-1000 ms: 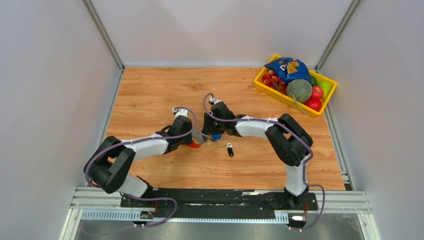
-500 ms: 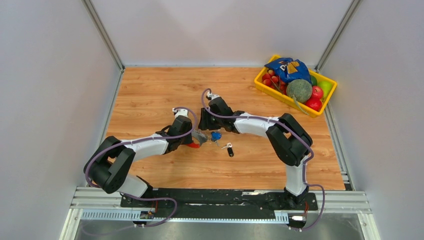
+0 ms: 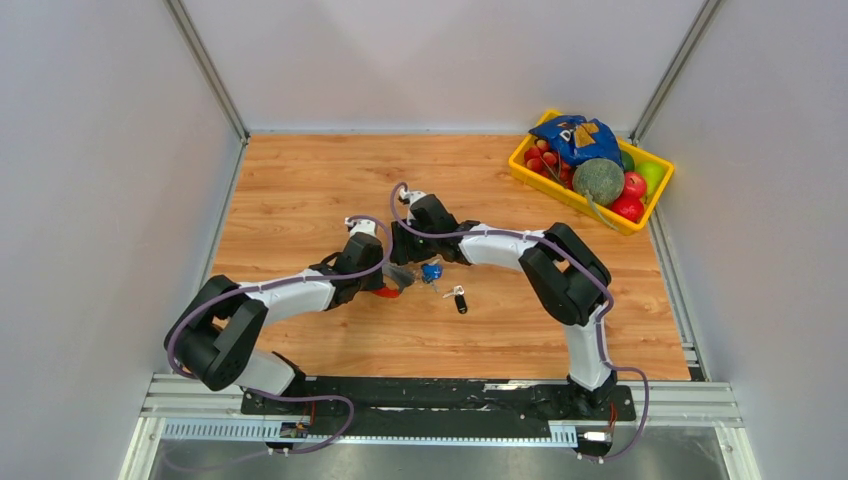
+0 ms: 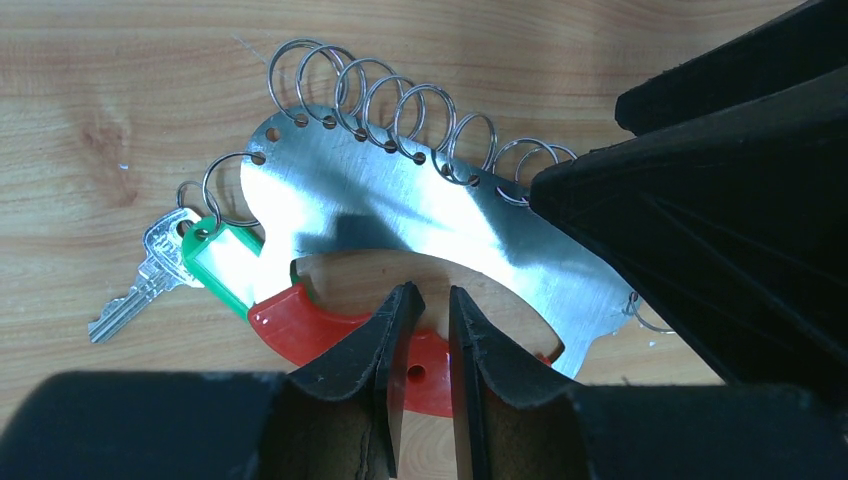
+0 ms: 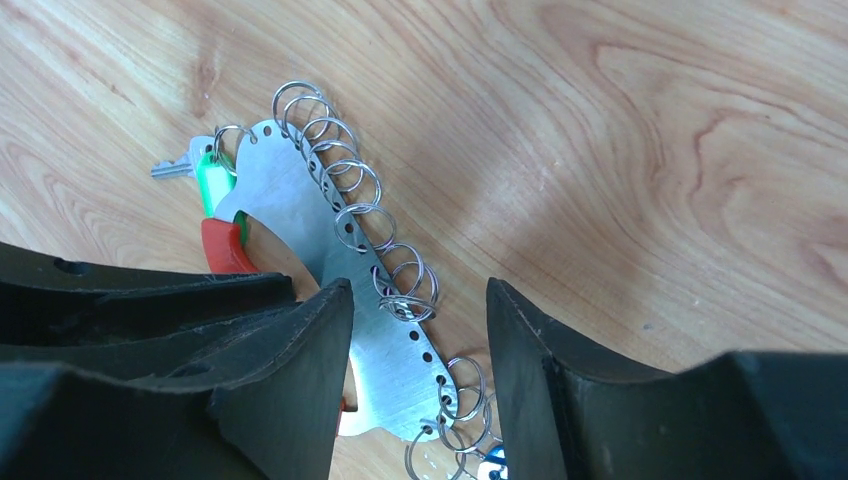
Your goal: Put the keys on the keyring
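Wood table (image 3: 300,180). At centre, right gripper (image 5: 418,300) spread wide over the ring row of the keyring (image 4: 400,215). The left gripper (image 4: 432,295) narrow, open just over its red handle (image 4: 290,320). From keyring: blue key (image 3: 432,271) 3 o'clock, black key (image 3: 460,300) 4 o'clock, apart.

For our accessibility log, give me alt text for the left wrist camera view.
The left gripper is open over the red handle of a silver plate edged with split rings. A silver key with green tag lies at its left end.

Yellow basket (image 3: 521,163), fruit (image 3: 599,181) and blue bag (image 3: 574,137) inside, far right on wooden table (image 3: 300,190).
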You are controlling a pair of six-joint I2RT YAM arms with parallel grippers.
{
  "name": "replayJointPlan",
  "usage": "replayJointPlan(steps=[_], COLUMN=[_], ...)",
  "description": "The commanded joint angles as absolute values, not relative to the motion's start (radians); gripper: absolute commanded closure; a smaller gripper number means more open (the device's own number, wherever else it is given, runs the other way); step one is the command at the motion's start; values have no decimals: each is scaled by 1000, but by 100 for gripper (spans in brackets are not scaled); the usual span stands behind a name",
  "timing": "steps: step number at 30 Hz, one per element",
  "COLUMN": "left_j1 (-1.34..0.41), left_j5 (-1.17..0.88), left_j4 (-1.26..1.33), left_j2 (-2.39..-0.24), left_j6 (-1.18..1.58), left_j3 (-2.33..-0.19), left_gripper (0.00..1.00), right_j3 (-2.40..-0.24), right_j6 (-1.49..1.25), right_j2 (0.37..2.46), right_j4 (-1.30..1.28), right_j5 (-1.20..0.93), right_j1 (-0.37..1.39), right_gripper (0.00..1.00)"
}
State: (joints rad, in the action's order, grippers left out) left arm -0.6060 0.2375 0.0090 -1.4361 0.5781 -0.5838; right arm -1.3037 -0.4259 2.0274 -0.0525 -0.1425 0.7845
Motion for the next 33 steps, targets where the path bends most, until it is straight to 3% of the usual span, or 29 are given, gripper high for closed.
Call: replayJointPlan(steps=[1, 15, 24, 33], left_j1=[-605, -604, -605, -605], left_j5=[221, 224, 232, 230], left_j4=[-70, -72, -77, -81], left_j2=[-1428, -1418, -1405, -1390], left_j6=[560, 559, 555, 538], left_j3=[-560, -556, -552, -546], left_gripper=[71, 71, 71, 72], right_j3=[-1340, -1274, -1229, -1155], right_j6=[-351, -331, -324, -312], right_j2=[2037, 2026, 1990, 1934], right_j4=[-15, 55, 57, 65], right_j5=[-207, -324, -302, -288], right_j1=[789, 802, 811, 848], right_gripper=[47, 48, 62, 64])
